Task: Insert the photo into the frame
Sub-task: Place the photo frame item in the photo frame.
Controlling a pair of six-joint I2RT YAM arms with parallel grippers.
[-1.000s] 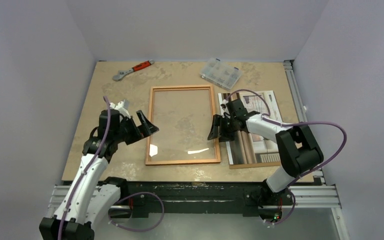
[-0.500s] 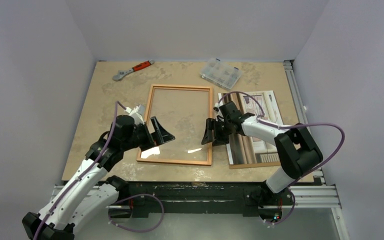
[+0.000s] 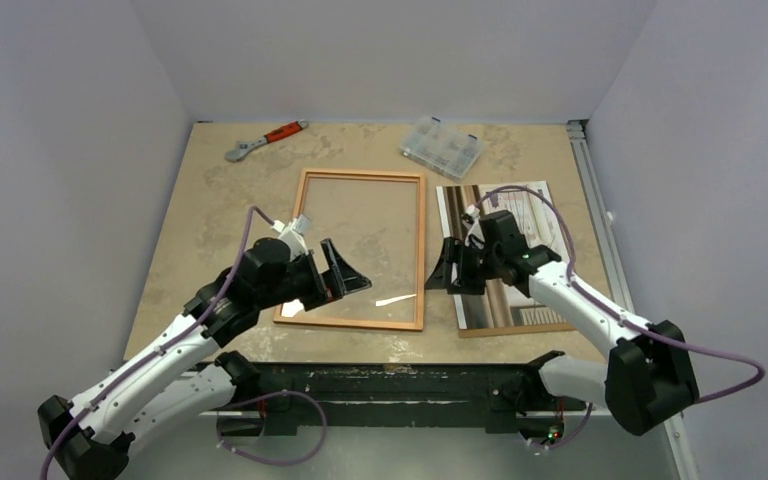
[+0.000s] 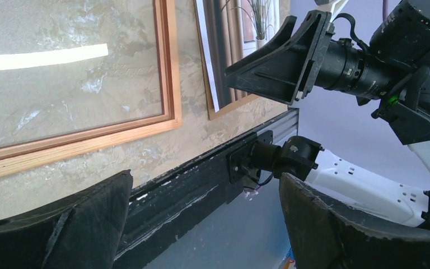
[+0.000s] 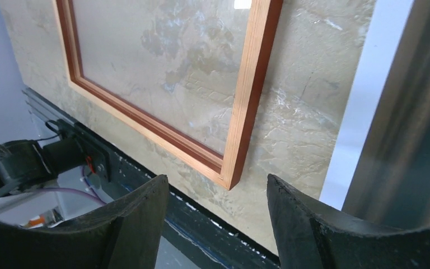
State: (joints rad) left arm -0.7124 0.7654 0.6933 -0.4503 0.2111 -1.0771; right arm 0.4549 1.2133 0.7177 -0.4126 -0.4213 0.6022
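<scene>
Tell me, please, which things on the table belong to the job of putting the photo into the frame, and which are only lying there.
For the job:
- photo, face up, right of the frame
- frame, lying flat, nothing in it yet

Only lying there:
- wrench with a red handle, far left
- clear compartment box, beyond the frame
</scene>
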